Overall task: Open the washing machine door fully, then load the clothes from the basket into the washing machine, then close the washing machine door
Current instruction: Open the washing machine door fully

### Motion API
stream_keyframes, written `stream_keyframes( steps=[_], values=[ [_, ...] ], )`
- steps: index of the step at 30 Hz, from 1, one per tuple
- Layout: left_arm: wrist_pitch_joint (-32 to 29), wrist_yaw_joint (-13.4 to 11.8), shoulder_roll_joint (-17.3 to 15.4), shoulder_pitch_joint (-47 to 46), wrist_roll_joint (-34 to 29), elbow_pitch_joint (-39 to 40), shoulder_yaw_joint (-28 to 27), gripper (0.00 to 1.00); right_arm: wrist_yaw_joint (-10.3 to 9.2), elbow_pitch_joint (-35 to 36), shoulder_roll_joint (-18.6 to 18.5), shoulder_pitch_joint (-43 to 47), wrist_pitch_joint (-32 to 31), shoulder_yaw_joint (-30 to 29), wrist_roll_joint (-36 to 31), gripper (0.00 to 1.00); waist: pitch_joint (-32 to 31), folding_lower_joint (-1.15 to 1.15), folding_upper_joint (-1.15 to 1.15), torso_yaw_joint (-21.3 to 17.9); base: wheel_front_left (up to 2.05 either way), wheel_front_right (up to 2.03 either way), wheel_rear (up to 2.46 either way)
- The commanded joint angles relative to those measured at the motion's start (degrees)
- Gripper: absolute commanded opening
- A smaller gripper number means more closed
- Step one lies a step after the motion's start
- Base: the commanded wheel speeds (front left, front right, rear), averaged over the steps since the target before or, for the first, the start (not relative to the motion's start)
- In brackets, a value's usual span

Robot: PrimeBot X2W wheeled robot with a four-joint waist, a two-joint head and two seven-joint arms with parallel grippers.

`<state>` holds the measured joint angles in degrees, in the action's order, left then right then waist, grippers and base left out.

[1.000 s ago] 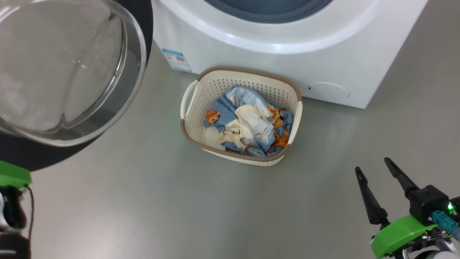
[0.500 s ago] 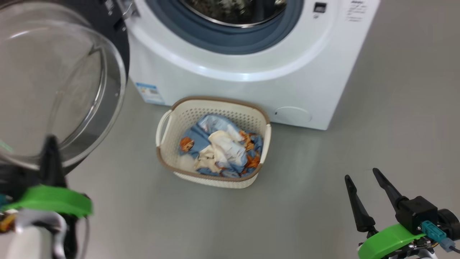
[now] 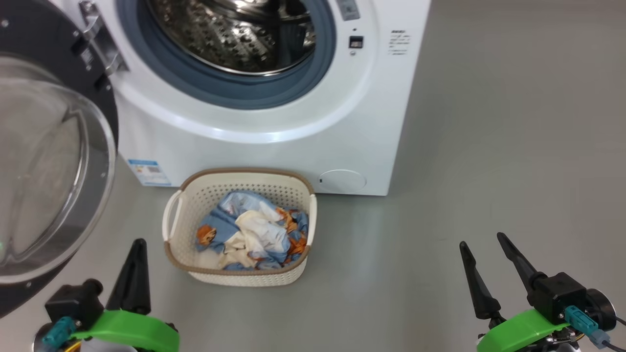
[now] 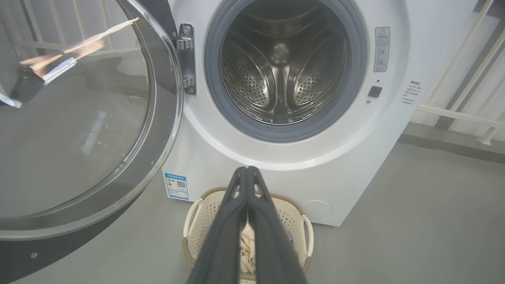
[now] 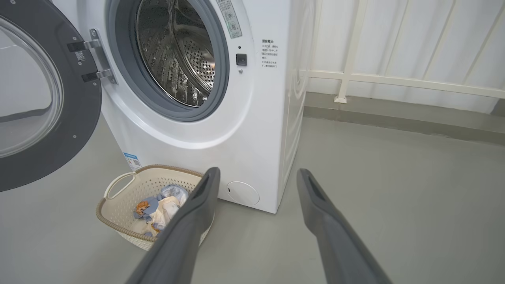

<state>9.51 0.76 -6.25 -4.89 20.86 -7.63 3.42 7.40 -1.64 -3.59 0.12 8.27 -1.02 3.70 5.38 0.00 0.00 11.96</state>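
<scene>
Left hand [image 3: 139, 243] closed, facing the washing machine [image 3: 293, 146], blue label [image 3: 149, 172] unreadable.

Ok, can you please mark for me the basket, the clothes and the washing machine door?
basket [image 3: 244, 279]: head view, on its cream front wall.
clothes [image 3: 254, 235]: head view, on the cream-white cloth in the middle of the pile.
washing machine door [image 3: 46, 181]: head view, on the clear glass window.

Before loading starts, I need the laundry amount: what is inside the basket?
The clothes lie bunched inside the basket: light-blue fabric with orange figures, cream-white cloth on top. Whatever sits beneath the pile is covered.
</scene>
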Motion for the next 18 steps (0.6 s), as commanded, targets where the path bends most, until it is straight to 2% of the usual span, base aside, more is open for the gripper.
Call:
stream_keyframes(
  steps=[1,14,15,16,17,18],
  values=[
    [0.2,0.0,-1.0,-0.5,-1.2,2.1,-1.4,0.00,0.09,1.3,0.1,-0.2,0.7,1.5,0.6,1.00,-1.9,0.00,0.00,-2.6,0.00,0.00,0.00],
    [2.6,-0.7,0.0,2.2,-2.7,3.6,1.3,0.00,0.09,1.1,0.6,0.3,1.0,2.5,0.8,1.00,-3.1,0.00,0.00,-5.6,0.00,0.00,0.00],
    [2.9,-0.6,0.1,2.4,-2.6,3.5,1.4,0.07,0.09,1.0,0.6,0.3,1.0,2.8,0.9,1.00,-3.3,0.00,0.00,-5.8,0.00,0.00,0.00],
    [3.1,-0.7,0.2,2.5,-2.6,3.5,1.4,0.67,0.09,0.9,0.6,0.2,0.9,3.1,1.0,1.00,-3.4,0.00,0.00,-6.0,0.00,0.00,0.00],
    [3.2,-0.7,0.2,2.7,-2.5,3.3,1.4,1.00,0.09,0.9,0.6,0.0,0.8,3.4,1.0,1.00,-3.5,0.00,0.00,-6.2,0.00,0.00,0.00],
    [3.3,-0.8,0.3,2.8,-2.4,3.2,1.5,1.00,0.09,0.9,0.6,-0.2,0.8,3.6,1.0,1.00,-3.5,0.00,0.00,-6.3,0.00,0.00,0.00]
  ],
)
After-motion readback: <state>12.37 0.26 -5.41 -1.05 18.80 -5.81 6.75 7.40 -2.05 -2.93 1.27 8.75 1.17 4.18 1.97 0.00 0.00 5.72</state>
